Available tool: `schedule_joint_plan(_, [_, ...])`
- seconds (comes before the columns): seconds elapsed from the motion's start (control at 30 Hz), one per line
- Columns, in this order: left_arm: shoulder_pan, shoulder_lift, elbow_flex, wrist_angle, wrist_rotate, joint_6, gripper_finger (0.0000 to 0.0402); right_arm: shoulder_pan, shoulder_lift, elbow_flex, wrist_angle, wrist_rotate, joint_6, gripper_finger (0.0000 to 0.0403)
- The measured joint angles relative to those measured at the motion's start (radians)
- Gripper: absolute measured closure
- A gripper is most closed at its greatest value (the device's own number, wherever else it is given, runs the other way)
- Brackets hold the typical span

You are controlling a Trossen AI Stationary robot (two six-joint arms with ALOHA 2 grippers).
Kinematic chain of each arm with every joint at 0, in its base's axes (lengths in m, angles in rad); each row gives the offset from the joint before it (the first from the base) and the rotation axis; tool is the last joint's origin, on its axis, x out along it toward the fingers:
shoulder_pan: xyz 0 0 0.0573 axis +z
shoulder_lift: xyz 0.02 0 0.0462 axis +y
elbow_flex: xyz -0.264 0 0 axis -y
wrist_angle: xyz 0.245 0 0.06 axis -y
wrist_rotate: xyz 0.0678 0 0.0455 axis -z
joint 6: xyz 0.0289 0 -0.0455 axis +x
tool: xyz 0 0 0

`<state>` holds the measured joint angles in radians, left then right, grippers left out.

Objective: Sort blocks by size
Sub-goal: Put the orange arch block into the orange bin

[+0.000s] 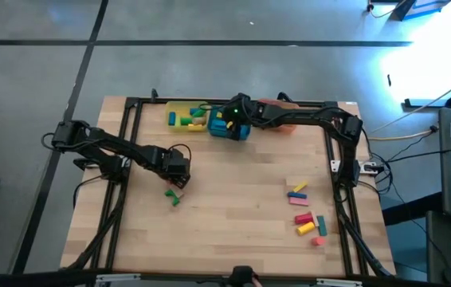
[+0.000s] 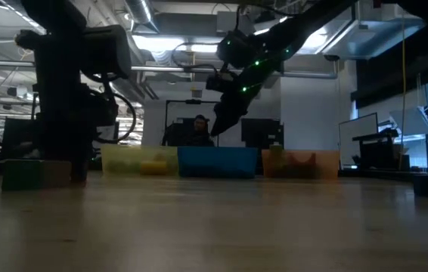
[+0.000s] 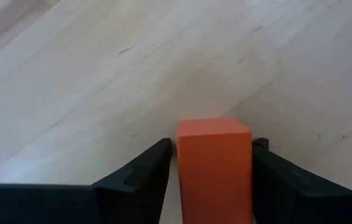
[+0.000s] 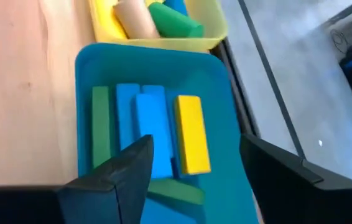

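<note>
While our left gripper [image 3: 210, 180] clasps the red block [image 3: 214, 168] only by its end, it may slip out; our right gripper [image 4: 194, 171] gapes empty over the teal tray [image 4: 219, 93].

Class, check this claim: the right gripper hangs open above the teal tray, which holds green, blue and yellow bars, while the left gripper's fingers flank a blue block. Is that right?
Not quite: the block's colour is wrong. The left wrist view shows an orange-red block between the left gripper's fingers, not a blue one. The rest stands: the right gripper hangs open above the teal tray, which holds green, blue and yellow bars.
</note>
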<state>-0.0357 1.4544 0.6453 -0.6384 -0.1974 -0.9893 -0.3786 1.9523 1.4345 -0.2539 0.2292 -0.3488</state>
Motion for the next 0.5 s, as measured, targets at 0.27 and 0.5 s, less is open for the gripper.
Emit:
schedule_joint_plan(0.27, [0.002,0.000,-0.002,0.000,-0.003,0.020,0.0284,0.000,-0.153,0.000,-0.127,0.014,0.000,0.0162])
schedule_joint_plan(0.5, [0.038,-0.055,0.024,0.033,0.010,0.044,0.0284,-0.002,-0.334,0.000,-0.249,0.014,0.001,0.0162])
